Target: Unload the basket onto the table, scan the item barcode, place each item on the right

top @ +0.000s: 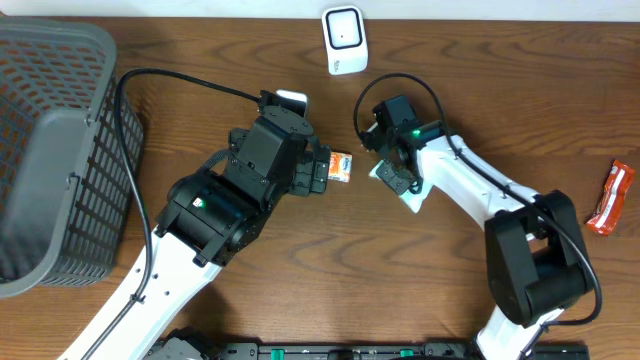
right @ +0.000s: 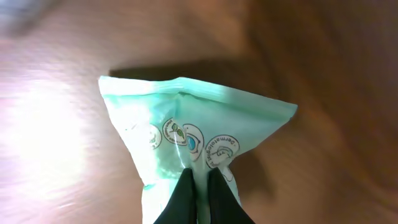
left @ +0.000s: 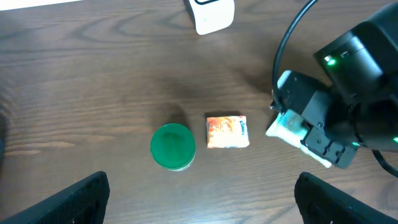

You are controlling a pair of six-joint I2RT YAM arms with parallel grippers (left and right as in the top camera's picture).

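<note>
Two robot arms reach across a wooden counter [top: 350,260] from its near edge. The left gripper [top: 316,172] hangs above the middle of the counter with its black fingers [left: 74,198] spread wide and nothing between them. Below it, in the left wrist view, stand a round tub with a green lid [left: 173,147] and, just beside it on the right, a small orange packet [left: 227,132] lying flat. The two are close but apart.

To the right, the right gripper [right: 200,182] is pressed together on the middle of a pale green pouch [right: 193,130], the thin film pinched between its dark fingertips. The pouch is printed with small round emblems, and its far corners flare out above the wood, casting a shadow behind it. From overhead the pouch [top: 418,200] shows as a pale patch beneath the right wrist, right of the orange packet.

A red snack bar [top: 610,197] lies alone near the right edge. A grey mesh basket [top: 50,150] fills the left side. At the far edge, beyond both grippers, stands a white barcode scanner [top: 343,38], well apart from the pouch.
</note>
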